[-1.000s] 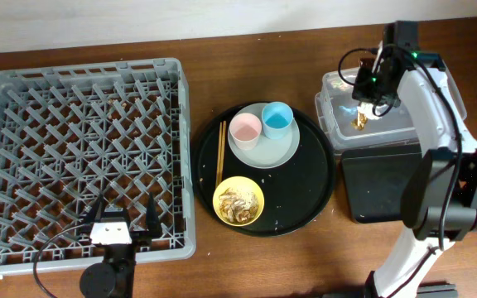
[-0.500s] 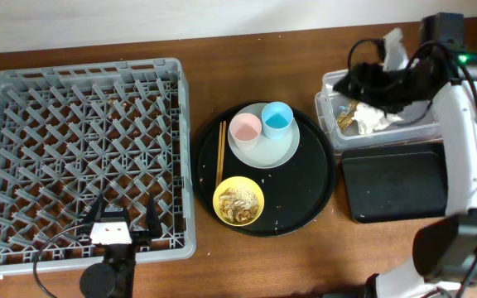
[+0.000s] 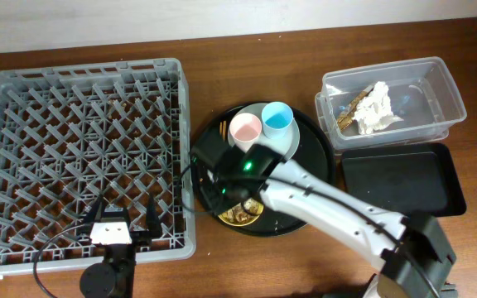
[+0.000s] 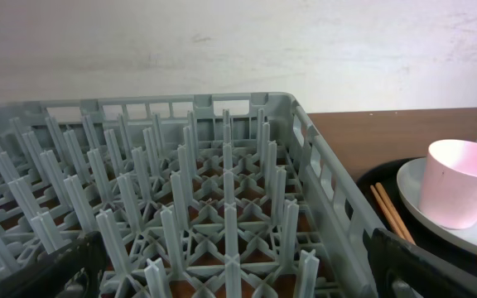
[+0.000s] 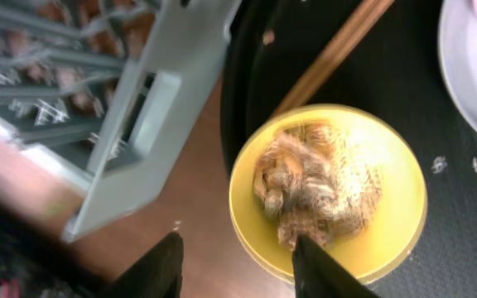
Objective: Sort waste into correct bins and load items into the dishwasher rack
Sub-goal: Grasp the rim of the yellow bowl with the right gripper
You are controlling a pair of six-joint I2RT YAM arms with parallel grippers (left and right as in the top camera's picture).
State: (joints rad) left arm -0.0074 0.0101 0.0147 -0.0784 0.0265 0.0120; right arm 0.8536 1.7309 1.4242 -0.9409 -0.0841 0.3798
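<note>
Overhead, the large square grey plastic dishwasher rack [image 3: 81, 149] fills the left of the brown wooden bench [image 3: 238, 66], with the round black tray [image 3: 320, 161] just beside its right wall. At far right sit the clear rectangular plastic tub [image 3: 437, 91] and, just beside it, the shallow black rectangular tray [image 3: 400, 182].

The right arm reaches across the round tray and hides its own gripper from above. The right wrist view shows that right gripper [image 5: 238, 269] with fingers spread and nothing between them, at the edge of the yellow bowl [image 5: 400, 223]. The left gripper [image 3: 125, 213] hangs over the rack's near edge, likewise spread and empty.

The pale round plate [image 3: 286, 147] lies on the round tray, with the small pink cup [image 3: 244, 128] and small blue cup [image 3: 277, 118] upright on it. The thin wooden chopsticks [image 5: 331, 54], covered by the arm from above, show in both wrist views, lying on the round tray between plate and rack.

The crumpled white paper napkin [image 3: 376, 108] and crinkled brown-gold wrapper [image 3: 350, 112] lie in the tub. The right wrist view shows plainly the beige crumbly food scraps [image 5: 317, 186] heaped in the bowl.
</note>
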